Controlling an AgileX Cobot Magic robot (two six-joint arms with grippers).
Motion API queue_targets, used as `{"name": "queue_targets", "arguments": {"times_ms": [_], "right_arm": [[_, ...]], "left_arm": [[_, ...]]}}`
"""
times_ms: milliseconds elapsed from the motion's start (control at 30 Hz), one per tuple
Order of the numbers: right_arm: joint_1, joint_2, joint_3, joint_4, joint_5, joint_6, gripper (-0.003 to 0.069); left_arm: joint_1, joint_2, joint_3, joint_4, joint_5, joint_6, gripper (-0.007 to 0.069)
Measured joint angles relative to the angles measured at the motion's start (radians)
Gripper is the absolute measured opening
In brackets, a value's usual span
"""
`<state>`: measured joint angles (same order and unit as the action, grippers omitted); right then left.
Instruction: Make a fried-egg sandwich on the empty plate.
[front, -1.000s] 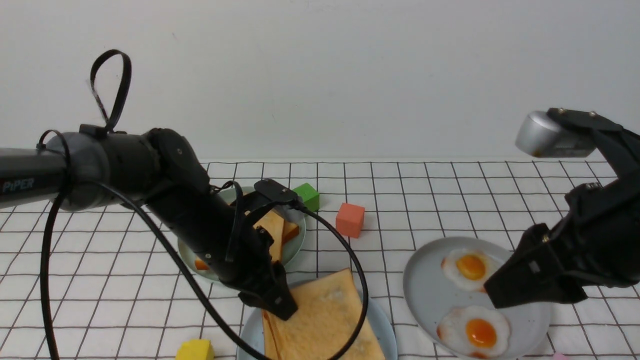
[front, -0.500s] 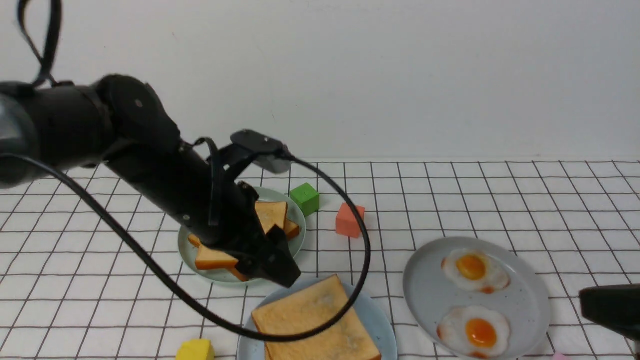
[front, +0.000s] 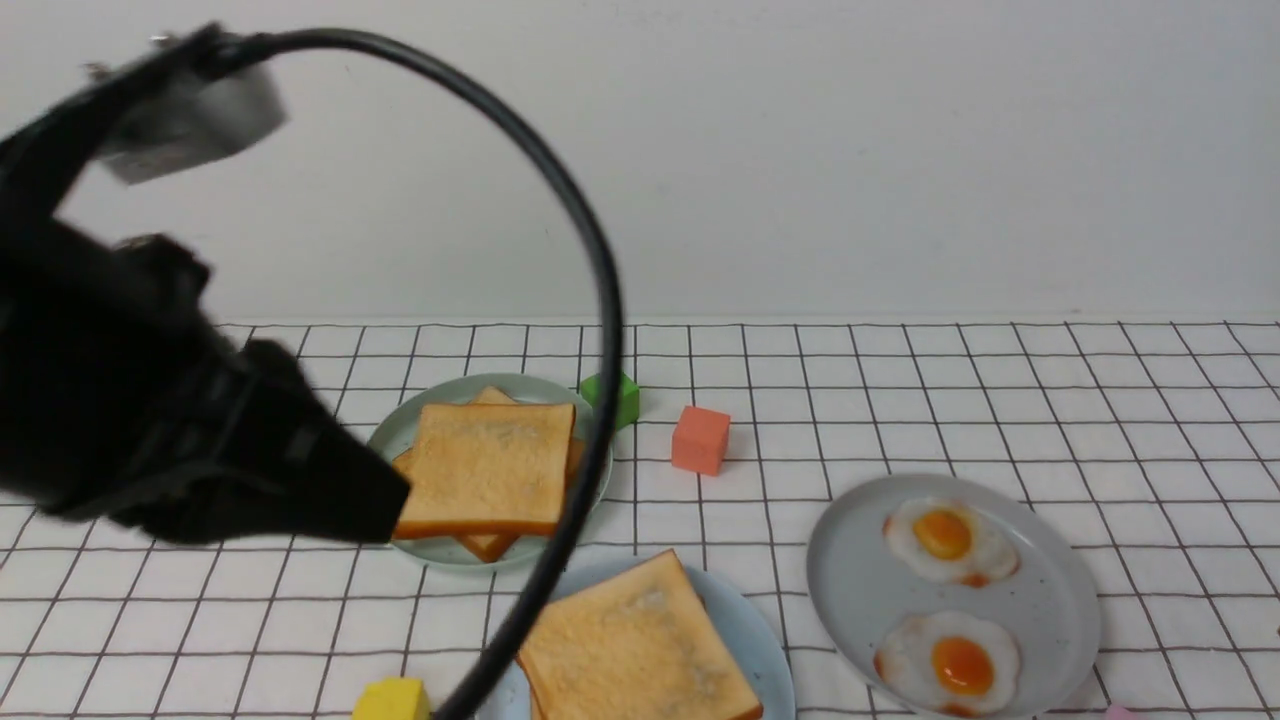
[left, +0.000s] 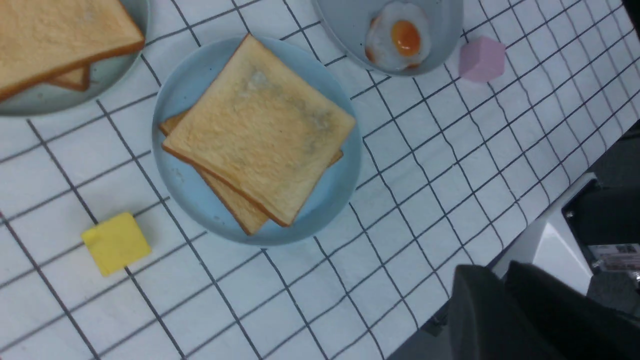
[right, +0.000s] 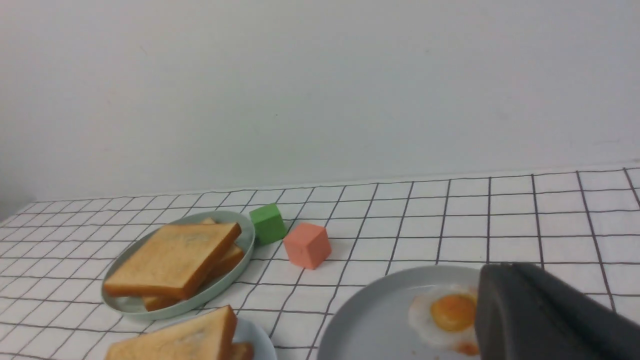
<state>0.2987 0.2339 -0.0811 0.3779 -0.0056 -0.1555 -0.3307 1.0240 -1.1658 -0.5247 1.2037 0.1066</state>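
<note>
the fried-egg sandwich (front: 640, 650), two square golden-brown toast slices stacked one on the other, lies on the round, smooth light blue plate (front: 768, 640) at the near middle of the white black-checked tablecloth (front: 1000, 400). the upper slice sits slightly turned on the lower one, so a corner of the lower slice shows at each side. whatever lies between the slices is hidden.

the left gripper (front: 388, 512) shows as a dark, blurred mass at the left. in the front view its tip overlaps the near-left rim of the round pale green plate (front: 400, 435). in the left wrist view its two fingers are slightly open with nothing between them, above the sandwich. a black cable (front: 600, 300) arcs from that arm across the front view.

the right gripper (right: 505, 272) shows only in the right wrist view. its jaws look closed on nothing, and it stands in front of the round grey plate (front: 850, 590).

- pale green plate: holds a pile of plain toast slices (front: 485, 465), behind and to the left of the light blue plate.
- grey plate: holds two white, orange-yolked fried eggs, one far (front: 940, 535) and one near (front: 950, 665), right of the sandwich.
- green cube (front: 627, 397): just beside the pale green plate.
- salmon cube (front: 700, 438): near the green cube, to its right.
- yellow cube (front: 390, 700): near the light blue plate, to its left.
- pink cube (left: 480, 59): just beside the grey plate.
</note>
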Motion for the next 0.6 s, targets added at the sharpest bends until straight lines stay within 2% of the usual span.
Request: {"name": "queue_targets", "arguments": {"times_ms": [33,233,333,367,467,600], "right_arm": [[0.000,-0.003,0.023,0.000,-0.018,-0.001,-0.0003],[0.000,-0.004,0.089,0.000,-0.031,-0.001,-0.0001],[0.000,-0.004,0.108,0.000,-0.030,-0.002,0.0001],[0.000,-0.004,0.108,0.000,-0.028,-0.002,0.0001],[0.000,-0.004,0.108,0.000,-0.010,-0.002,0.0004],[0.000,-0.004,0.108,0.000,0.023,-0.002,0.0006]], "left_arm": [[0.000,-0.064,0.035,0.007,0.000,-0.034,-0.0010],[0.000,-0.349,0.224,0.027,-0.072,-0.170,-0.0013],[0.000,-0.533,0.366,0.062,-0.252,-0.249,-0.0013],[0.000,-0.549,0.373,0.061,-0.263,-0.251,-0.0013],[0.000,-0.655,0.482,0.071,-0.423,-0.270,-0.0013],[0.000,-0.706,0.552,0.111,-0.466,-0.241,-0.0013]]}}
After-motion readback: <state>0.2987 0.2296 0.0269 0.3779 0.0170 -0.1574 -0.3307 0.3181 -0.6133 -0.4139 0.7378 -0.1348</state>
